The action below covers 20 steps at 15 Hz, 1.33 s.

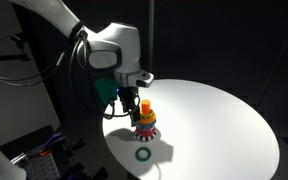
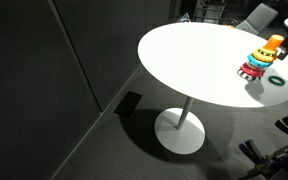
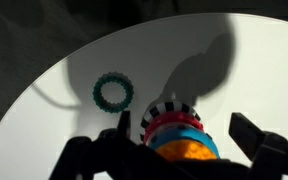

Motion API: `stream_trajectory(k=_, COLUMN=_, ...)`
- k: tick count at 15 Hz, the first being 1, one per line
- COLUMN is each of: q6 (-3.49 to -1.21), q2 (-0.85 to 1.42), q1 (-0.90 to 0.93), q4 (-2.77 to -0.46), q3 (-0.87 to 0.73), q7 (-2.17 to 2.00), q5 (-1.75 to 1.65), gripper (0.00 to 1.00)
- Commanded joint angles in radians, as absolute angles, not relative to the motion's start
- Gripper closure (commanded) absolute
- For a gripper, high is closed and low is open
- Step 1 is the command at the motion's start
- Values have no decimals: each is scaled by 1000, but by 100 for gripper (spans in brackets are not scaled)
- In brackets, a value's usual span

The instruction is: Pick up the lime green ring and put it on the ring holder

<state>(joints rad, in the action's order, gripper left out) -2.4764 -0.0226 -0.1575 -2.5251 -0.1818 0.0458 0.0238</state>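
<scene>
The lime green ring (image 3: pixel 112 92) lies flat on the white round table, a thin hoop with a toothed edge. It also shows in both exterior views (image 1: pixel 142 154) (image 2: pixel 276 80). The ring holder (image 3: pixel 179 128) stands upright next to it, with an orange top, blue and red rings and a checkered base; it shows in both exterior views (image 1: pixel 144 120) (image 2: pixel 258 60). My gripper (image 3: pixel 184 130) is open and empty, hovering beside the ring holder. In an exterior view the gripper (image 1: pixel 132 102) sits just beside the upper part of the stack.
The white round table (image 1: pixel 214 120) (image 2: pixel 184 60) stands on a single pedestal foot (image 2: pixel 179 130) on dark carpet. The ring and holder sit close to the table's edge. Cables and equipment (image 1: pixel 44 150) lie on the floor near the robot base.
</scene>
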Motion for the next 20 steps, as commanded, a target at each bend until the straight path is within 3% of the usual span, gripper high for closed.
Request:
stream_trajectory(k=1, q6=-2521, q2=-8, q1=-180, q4=-2560, q3=-198, q7=107, q5=37, gripper=0)
stream_trajectory(k=20, q6=-2679, q2=170, q1=-221, q4=-2560, q3=-207, q7=194, q5=18, gripper=0)
